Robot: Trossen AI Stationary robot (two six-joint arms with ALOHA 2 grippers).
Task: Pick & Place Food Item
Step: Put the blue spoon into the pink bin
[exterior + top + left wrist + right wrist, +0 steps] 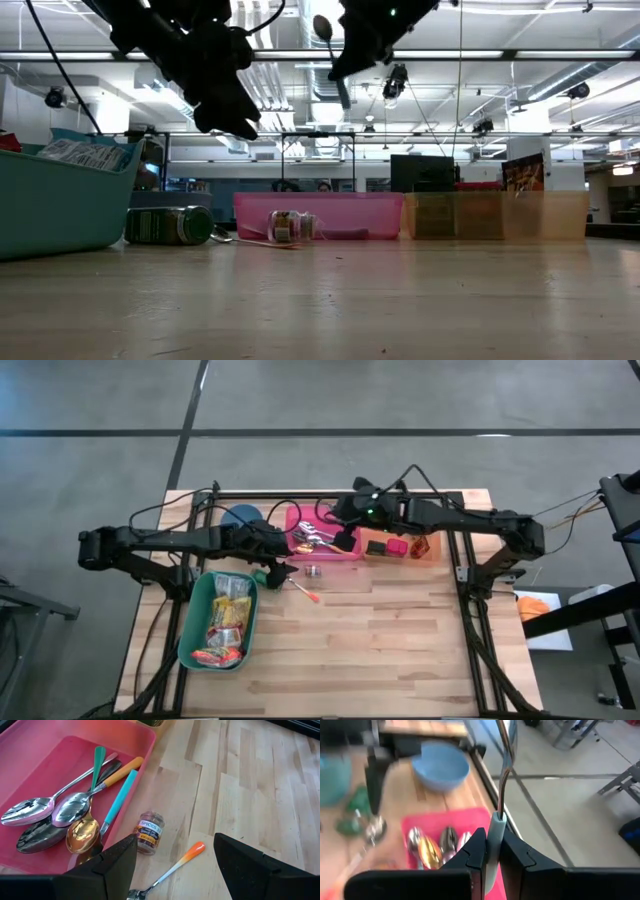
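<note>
The wooden table carries a teal bin, pink tray, spice jar, blue bowl.

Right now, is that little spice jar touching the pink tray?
Apart. The left wrist view shows bare wood between the spice jar and the pink tray's wall.

Your high view looks straight down from well above, taking in the whole table and the floor around it. Your low view sits at tabletop level, facing level across the boards into the room behind. Your left wrist view looks down from close above the pink tray. The same pink tray appears in all four views; your right wrist view seems tilted toward the table's far edge.
</note>
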